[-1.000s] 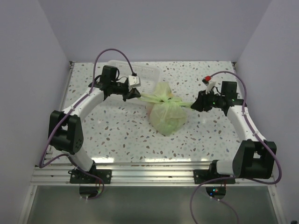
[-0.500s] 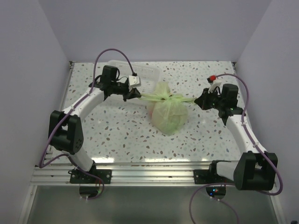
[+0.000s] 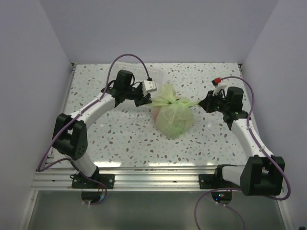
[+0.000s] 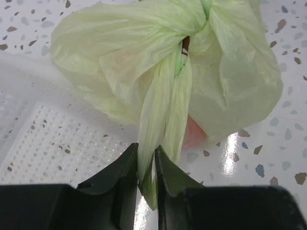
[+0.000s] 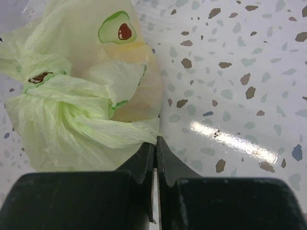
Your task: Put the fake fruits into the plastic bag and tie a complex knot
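Observation:
The pale green plastic bag (image 3: pixel 172 119) sits tied in the middle of the table, its knot (image 3: pixel 178 101) on top. The fake fruits are inside; only a reddish shape (image 4: pixel 194 134) shows through the film. My left gripper (image 3: pixel 147 101) is close against the bag's left side. Its jaws (image 4: pixel 146 149) stand slightly apart, with the slack handle strip (image 4: pixel 165 105) hanging loose between them. My right gripper (image 3: pixel 201 102) is shut on the other handle end (image 5: pixel 120 135), which runs taut from the knot (image 5: pixel 48 88) to its tips (image 5: pixel 155 142).
The clear-white perforated basket (image 3: pixel 144 74) stands behind the bag, under my left arm, its floor (image 4: pixel 57 139) just left of the left fingers. Side walls close in the speckled table (image 3: pixel 124 134).
My left arm has swung right toward the bag and its jaws have parted, so the left handle strip has gone slack. The right gripper closed on its handle end.

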Robot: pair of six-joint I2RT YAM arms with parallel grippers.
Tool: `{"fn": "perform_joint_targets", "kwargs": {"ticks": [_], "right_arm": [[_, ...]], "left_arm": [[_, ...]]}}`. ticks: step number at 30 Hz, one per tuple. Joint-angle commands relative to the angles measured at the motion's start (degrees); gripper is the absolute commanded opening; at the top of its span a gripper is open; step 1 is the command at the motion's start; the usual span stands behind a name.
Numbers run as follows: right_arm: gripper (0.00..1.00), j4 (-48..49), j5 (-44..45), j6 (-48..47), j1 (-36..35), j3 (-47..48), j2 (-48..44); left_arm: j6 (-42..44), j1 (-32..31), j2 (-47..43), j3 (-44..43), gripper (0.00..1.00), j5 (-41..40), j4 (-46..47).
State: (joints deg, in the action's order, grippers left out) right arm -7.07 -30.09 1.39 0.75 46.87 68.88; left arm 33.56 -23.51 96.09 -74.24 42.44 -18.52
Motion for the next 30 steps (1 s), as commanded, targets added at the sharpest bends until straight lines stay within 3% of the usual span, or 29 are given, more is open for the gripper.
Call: {"fn": "perform_joint_targets", "kwargs": {"ticks": [1,3,6,12,19,30], "right_arm": [[0.00,3.6,0.6,-0.2,-0.3,-0.8,-1.9],[0.00,5.0,5.1,-0.2,-0.3,-1.8,-2.7],[0.00,10.0,11.1,0.2,-0.3,-4.0,-3.9],[0.00,18.7,18.1,3.3,-1.8,-7.5,-4.1],[0.00,16.9,30.0,-3.0,0.7,-6.7,-4.5],[0.00,11.8,30.5,-7.5,11.5,-5.6,-6.5]], "left_arm": [[-2.0,-3.0,-1.7,1.5,0.22,-13.3,6.5],[-1.4,-3.9,-1.8,2.7,0.13,-21.5,8.9],[-0.6,-4.2,-2.1,4.0,0.01,-25.4,11.3],[-0.1,-4.2,-3.5,5.2,0.00,-21.6,9.8],[-1.4,-4.0,-4.4,6.6,0.00,-28.5,11.0],[0.1,-0.5,-6.9,9.2,0.00,-32.1,12.3]]}}
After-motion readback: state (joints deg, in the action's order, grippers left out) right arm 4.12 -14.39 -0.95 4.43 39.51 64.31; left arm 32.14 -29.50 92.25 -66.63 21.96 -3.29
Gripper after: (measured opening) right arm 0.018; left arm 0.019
